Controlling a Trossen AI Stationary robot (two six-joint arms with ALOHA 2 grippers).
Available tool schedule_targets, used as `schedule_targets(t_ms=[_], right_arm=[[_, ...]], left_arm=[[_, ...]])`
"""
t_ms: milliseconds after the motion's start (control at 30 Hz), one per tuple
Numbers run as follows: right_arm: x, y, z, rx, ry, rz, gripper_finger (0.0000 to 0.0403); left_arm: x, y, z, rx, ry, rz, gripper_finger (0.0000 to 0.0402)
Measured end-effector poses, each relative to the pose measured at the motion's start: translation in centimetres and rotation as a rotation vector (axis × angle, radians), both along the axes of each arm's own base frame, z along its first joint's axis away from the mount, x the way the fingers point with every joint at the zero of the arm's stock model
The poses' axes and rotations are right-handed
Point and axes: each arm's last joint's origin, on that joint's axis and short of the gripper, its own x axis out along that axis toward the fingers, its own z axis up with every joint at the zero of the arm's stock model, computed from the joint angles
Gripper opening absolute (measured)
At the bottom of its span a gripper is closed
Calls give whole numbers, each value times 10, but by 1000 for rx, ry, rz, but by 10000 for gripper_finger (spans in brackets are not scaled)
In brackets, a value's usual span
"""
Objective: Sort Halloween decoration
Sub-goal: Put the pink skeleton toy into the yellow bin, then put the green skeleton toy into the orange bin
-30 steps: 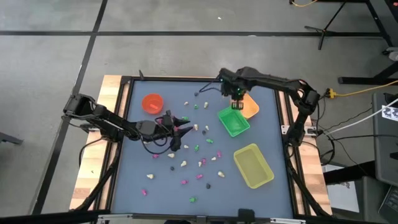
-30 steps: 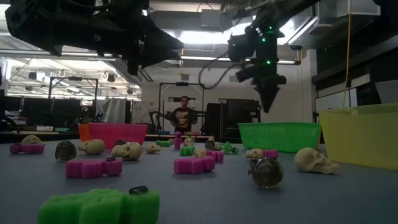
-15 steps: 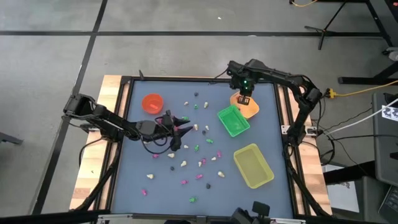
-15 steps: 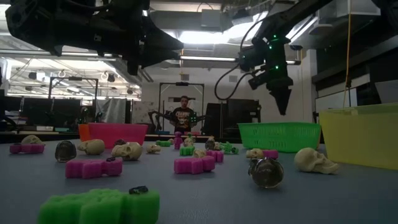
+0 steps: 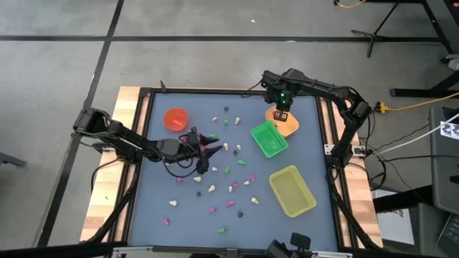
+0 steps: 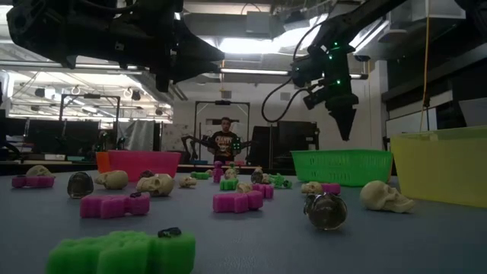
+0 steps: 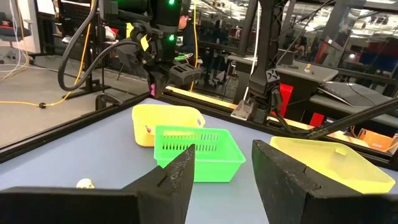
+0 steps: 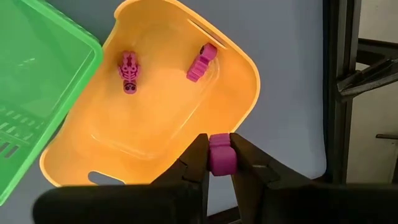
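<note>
While your right gripper (image 8: 221,155) is hovering over the orange tray (image 8: 155,118) pinching a pink trinket (image 8: 221,155) — two pink ones are lying inside already — you're needing only to release it there.

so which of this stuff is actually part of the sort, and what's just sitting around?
In the job:
- pink trinket pinched in the right gripper, above the orange tray
- two pink trinkets already in that tray
- loose trinkets scattered on the table
- green tray, yellow tray

Just about:
- orange cup
- left gripper, open, waiting mid-table
- person in the background
</note>
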Motion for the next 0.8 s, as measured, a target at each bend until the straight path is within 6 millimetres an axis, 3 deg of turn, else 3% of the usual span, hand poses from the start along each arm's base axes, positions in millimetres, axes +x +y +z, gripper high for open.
schedule_targets(t_ms=[433, 800], right_arm=[[0, 0, 0, -2, -2, 0, 186], [0, 0, 0, -2, -2, 0, 218]], left_arm=[[0, 0, 0, 0, 0, 0, 144], [0, 0, 0, 0, 0, 0, 144]])
